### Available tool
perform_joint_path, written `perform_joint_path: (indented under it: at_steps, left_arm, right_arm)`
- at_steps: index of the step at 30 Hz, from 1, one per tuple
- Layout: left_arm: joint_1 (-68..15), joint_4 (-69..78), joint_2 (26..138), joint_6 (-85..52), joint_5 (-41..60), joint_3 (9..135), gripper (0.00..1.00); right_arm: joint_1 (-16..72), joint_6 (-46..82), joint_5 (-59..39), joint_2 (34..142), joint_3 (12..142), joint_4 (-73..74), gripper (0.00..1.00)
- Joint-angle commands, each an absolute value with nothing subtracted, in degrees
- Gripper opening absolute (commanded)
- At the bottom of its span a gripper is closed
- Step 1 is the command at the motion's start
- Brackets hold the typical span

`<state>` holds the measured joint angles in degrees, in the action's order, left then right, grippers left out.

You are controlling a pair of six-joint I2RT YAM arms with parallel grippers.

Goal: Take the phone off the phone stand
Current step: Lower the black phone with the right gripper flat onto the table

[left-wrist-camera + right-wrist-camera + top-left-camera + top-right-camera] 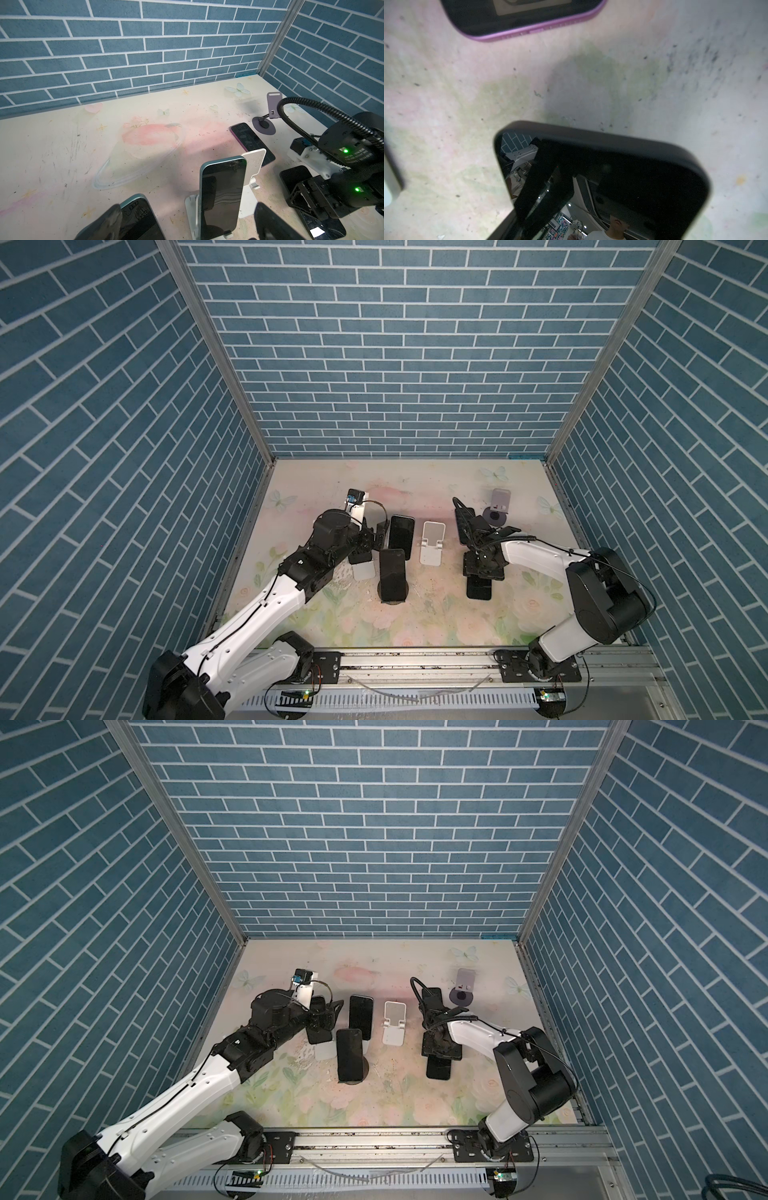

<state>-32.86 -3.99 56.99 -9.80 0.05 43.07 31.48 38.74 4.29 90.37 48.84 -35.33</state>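
Note:
My left gripper (372, 540) hangs open above a teal-edged phone (138, 220) that leans on a white phone stand (362, 572). One finger (113, 218) sits just beside the phone's top edge, not closed on it. Past the fingers, a second teal phone (222, 191) stands upright on another white stand (192, 209). A third dark phone (392, 576) leans on a black round-based stand (363, 1065). My right gripper (483, 570) is shut across a black phone (623, 166), low over the table and off any stand.
An empty white stand (432, 545) stands mid-table. A purple-edged phone (462, 526) lies flat behind my right gripper, next to an empty purple stand (498, 506). Blue brick walls close the back and both sides. The three left phones stand close together.

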Motion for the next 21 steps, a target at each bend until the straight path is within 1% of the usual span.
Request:
perform_joint_path:
  at_steps: [1, 21]
  left_arm:
    - [-32.66, -3.34, 56.91, -9.33, -0.08, 43.74, 1.00]
    - [-32.64, -3.38, 56.45, -9.17, -0.88, 42.82, 1.00]
  right_arm:
    - [31.46, 38.77, 7.23, 93.22, 49.04, -36.57, 0.43]
    - [31.64, 37.44, 6.77, 95.58, 48.41, -36.56, 0.45]
